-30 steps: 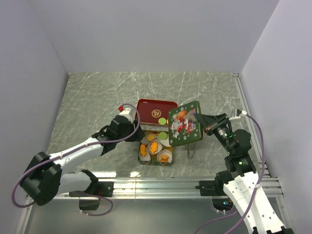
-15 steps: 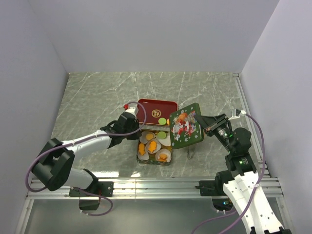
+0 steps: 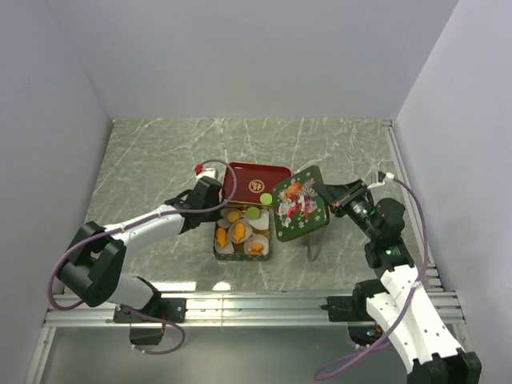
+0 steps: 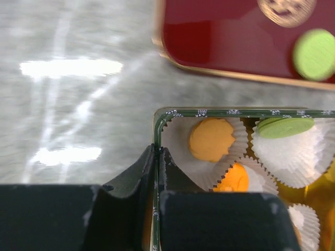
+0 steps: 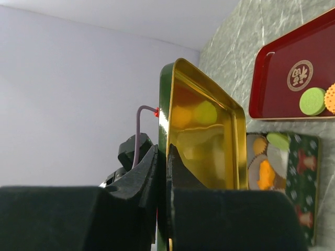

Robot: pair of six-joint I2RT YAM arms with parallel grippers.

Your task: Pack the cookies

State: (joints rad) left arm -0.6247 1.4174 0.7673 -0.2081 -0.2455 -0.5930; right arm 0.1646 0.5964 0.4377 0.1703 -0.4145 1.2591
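A grey-green marble counter (image 3: 160, 160) sits between plain white walls. On it, a green tin (image 4: 235, 112) holds cookies (image 3: 238, 234) in white paper cups (image 4: 293, 154): one orange round, several fish-shaped orange ones and one green cookie (image 4: 285, 127). The left end effector (image 4: 158, 152) is closed narrow on the tin's left wall near a corner, with one finger inside and one outside. Just behind the tin lies a red tray (image 3: 240, 178) with a second green cookie (image 4: 314, 47) on it. The right end effector (image 5: 162, 152) pinches the rim of the lid (image 3: 300, 204). It holds the lid tilted above the counter beside the tin's right side, its gold inside facing the right wrist camera.
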